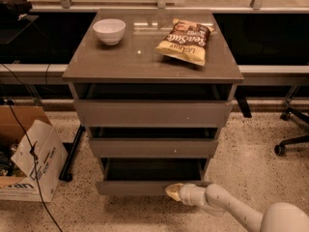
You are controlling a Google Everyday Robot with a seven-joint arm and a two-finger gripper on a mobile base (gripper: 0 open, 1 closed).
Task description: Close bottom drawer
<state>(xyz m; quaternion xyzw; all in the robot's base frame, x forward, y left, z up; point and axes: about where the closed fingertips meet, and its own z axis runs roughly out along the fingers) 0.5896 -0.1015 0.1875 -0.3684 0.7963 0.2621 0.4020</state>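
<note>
**Three drawers ajar, end effector at the lowest front**

Three grey-brown fronts step down the desk (pixel 145 64), and each shows a dark gap above it. On the desk's left, a box (pixel 29 161) sits on the floor (pixel 256 166) near the corner. A black cable (pixel 21 129) trails across the box. On the right, you have bare speckled floor out to a chair base (pixel 292 141) at the frame's edge, well apart from the desk. The arm (pixel 227 208) comes in low from the lower right through that open room. A strip of floor in front of the desk is also free.

On the desk top, a white bowl (pixel 109 31) stands at the back left. A chip bag (pixel 185 41) lies at the back right, inside the rim.

The bottom drawer (pixel 130 187) is the lowest and narrowest of the three, just above the floor. Its front is flat, plain and without a handle. It stands pulled out, so you look down into a deep, dark box behind the front. The middle front (pixel 153 148) and the top front (pixel 153 113) sit above it and do not reach as far forward.

The end effector (pixel 174 192) sits at the drawer's front, right of centre, at the lower edge. Its pale yellowish tip points left along the face and overlaps it. It looks to be touching, though you cannot be sure of contact. The end effector is together; it clamps nothing you can see.
</note>
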